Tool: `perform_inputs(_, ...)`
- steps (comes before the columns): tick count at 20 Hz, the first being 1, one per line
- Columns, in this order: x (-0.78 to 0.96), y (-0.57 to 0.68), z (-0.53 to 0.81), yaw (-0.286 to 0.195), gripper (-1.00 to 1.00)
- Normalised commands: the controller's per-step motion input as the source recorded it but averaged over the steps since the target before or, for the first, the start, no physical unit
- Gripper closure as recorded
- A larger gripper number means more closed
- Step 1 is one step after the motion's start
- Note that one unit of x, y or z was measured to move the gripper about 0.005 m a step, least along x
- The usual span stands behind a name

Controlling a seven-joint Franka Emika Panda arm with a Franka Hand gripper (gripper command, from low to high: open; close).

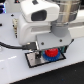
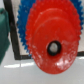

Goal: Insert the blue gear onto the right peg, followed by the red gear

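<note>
— Looking at the plate [image 1: 34,61] first: where is the red gear [image 1: 50,53]?

— On the grey, black-framed plate, lying flat on top of the blue gear [image 1: 55,57]. From the exterior view only a crescent of blue shows around the red. The wrist view fills with the red gear [image 2: 47,30], blue teeth [image 2: 25,12] sticking out behind its rim.

— And the right peg?

— Through the red hub's hole [image 2: 53,48] something pale shows against dark, but I cannot tell whether that is the pin — it is too blurred.

— The gripper?

— Low over the stacked gears, under the white arm [image 1: 37,27]. Only one of its fingers shows, at the wrist view's left edge, so I cannot tell whether it grips or has let go.

— Anything else?

— A black cable [image 1: 7,44] running over the white counter [image 1: 10,67].
</note>
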Motion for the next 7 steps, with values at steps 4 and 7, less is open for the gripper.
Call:
perform_inputs(4, 0.01, 0.22, 0.84, 0.000, -1.00)
perform_inputs(7, 0.02, 0.20, 0.72, 0.000, -1.00)
